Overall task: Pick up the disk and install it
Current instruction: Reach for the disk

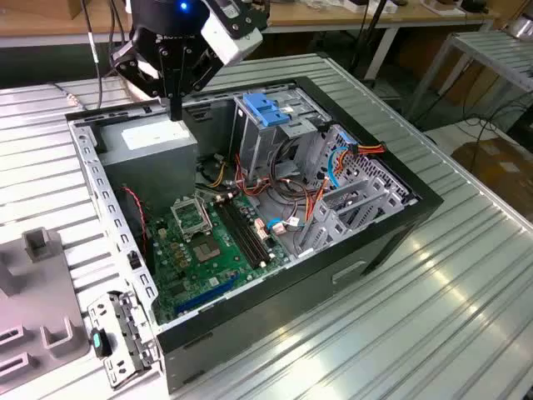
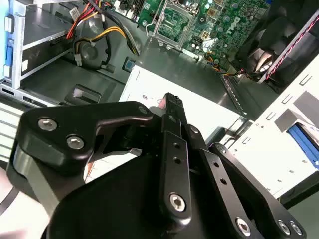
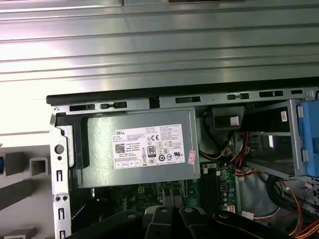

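My gripper (image 1: 175,110) hangs over the back corner of the open computer case (image 1: 391,242), at the exterior view's left. It is just above the grey power-supply box (image 1: 154,146) with its white label (image 3: 148,146). Its black fingers (image 2: 172,112) are pressed together with nothing between them. The disk is out of view as far as I can tell. A blue strip (image 2: 304,142) sits in the pale fixture beyond the case wall, and I cannot tell what it is. The grey drive cage (image 1: 275,133) with its blue latch (image 1: 266,107) stands at the case's back.
The case lies open on a ribbed metal table (image 1: 433,317). Inside are the green motherboard (image 1: 200,250), bundled cables (image 1: 291,183) and a second cage (image 1: 366,192) at the exterior view's right. A grey fixture (image 1: 33,283) and a loose bracket (image 1: 117,333) lie to the exterior view's left of the case.
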